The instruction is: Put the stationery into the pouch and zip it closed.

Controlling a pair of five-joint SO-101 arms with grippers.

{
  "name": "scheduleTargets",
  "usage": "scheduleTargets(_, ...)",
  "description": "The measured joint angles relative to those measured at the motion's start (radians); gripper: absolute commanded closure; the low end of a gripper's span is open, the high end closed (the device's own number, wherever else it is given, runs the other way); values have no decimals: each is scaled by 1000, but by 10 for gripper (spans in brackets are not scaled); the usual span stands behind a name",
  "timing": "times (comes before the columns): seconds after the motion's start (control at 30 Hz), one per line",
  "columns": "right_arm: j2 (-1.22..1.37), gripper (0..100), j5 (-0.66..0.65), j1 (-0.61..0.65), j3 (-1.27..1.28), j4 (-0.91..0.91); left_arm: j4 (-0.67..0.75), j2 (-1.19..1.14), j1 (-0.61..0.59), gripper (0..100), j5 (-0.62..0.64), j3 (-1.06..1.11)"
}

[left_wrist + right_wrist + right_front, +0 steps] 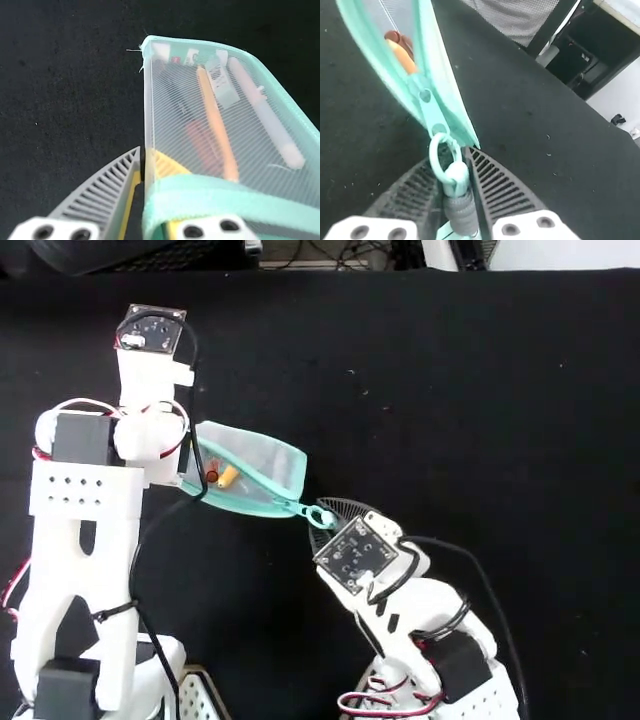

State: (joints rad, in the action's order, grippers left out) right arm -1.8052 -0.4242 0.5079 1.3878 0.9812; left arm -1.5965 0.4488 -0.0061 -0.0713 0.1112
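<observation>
Pouch (255,472) between arms over table (480,390), 10 o'clock of centre. Left end effector (144,167) pinching pouch end; left wrist view reveals pens (218,127) inside. Right end effector (453,159) pinching zipper pull (451,172) at pouch's 4 o'clock corner.

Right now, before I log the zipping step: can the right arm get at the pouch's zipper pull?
Likely yes: the right gripper looks closed on the zipper pull, and the left gripper holds the mesh pouch by its other end.

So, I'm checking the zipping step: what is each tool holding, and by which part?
The left tool clamps the pouch by its end edge, opposite the slider. The right tool pinches the zipper pull at the pouch's other end.
</observation>
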Motion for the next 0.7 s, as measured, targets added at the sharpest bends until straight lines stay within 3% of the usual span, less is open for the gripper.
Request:
scheduleTargets(0.3, 0, 977, 2, 0, 12, -2, 0, 0, 0, 970, 0, 0)
scheduleTargets(0.47, 0, 828, 37, 0, 12, -6, 0, 0, 0, 970, 0, 0)
scheduleTargets(0.7, 0, 883, 54, 0, 12, -6, 0, 0, 0, 970, 0, 0)
